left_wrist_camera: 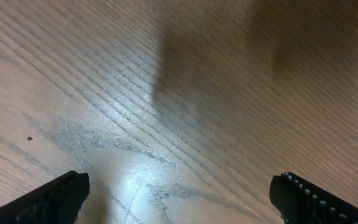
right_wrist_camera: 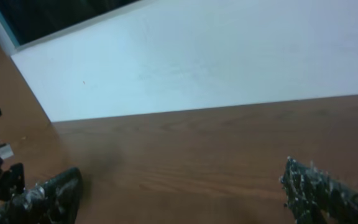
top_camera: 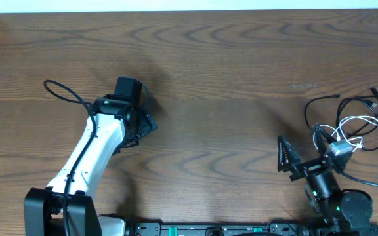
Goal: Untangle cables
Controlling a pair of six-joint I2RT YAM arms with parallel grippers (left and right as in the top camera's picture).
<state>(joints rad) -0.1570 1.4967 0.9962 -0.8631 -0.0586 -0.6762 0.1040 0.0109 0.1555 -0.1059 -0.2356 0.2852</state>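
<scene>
The cables lie in a tangle at the table's right side in the overhead view. The black cable (top_camera: 327, 102) loops wide around the shorter white cable (top_camera: 358, 122). My right gripper (top_camera: 285, 159) stands open to the left of the tangle. In the right wrist view the right gripper (right_wrist_camera: 182, 198) has only bare wood between its fingers, and no cable shows. My left gripper (top_camera: 143, 128) is at the table's left half, far from the cables. In the left wrist view the left gripper (left_wrist_camera: 179, 202) hangs open over bare wood.
A thick black arm wire (top_camera: 64, 92) loops beside the white left arm (top_camera: 87, 154). A white wall (right_wrist_camera: 216, 56) rises behind the table's far edge. The right arm's wrist (top_camera: 346, 206) sits just below the tangle.
</scene>
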